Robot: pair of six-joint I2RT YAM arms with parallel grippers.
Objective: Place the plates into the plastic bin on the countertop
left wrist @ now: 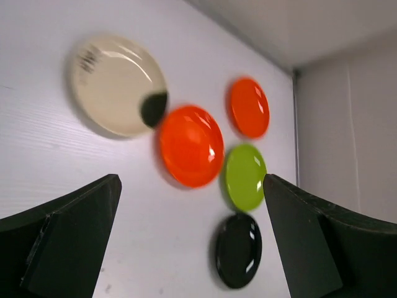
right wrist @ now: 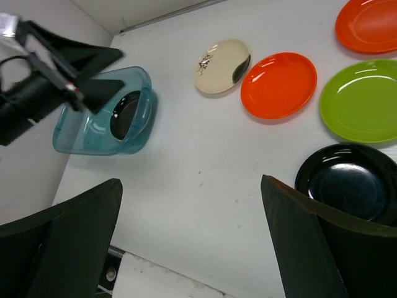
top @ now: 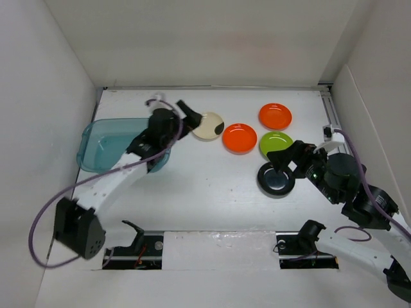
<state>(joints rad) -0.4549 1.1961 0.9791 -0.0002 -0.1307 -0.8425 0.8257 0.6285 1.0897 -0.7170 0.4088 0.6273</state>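
The teal plastic bin (top: 90, 138) stands at the left of the white countertop (top: 212, 186); the right wrist view shows the bin (right wrist: 93, 143) with a black plate (right wrist: 124, 115) inside. The cream plate with a dark patch (top: 209, 125), two orange plates (top: 239, 137) (top: 275, 116), a lime green plate (top: 276, 142) and a second black plate (top: 276, 179) lie on the countertop. My left gripper (top: 191, 114) is open and empty, above the bin's right end, next to the cream plate (left wrist: 115, 84). My right gripper (top: 282, 160) is open and empty, high above the countertop, near the black plate (right wrist: 347, 183). No gold-tan plate is in view.
White walls close in the countertop on the left, back and right. The left arm (top: 128, 167) stretches over the bin's near right corner. A purple cable (top: 45, 218) loops off the left arm. Both arm bases sit at the near edge.
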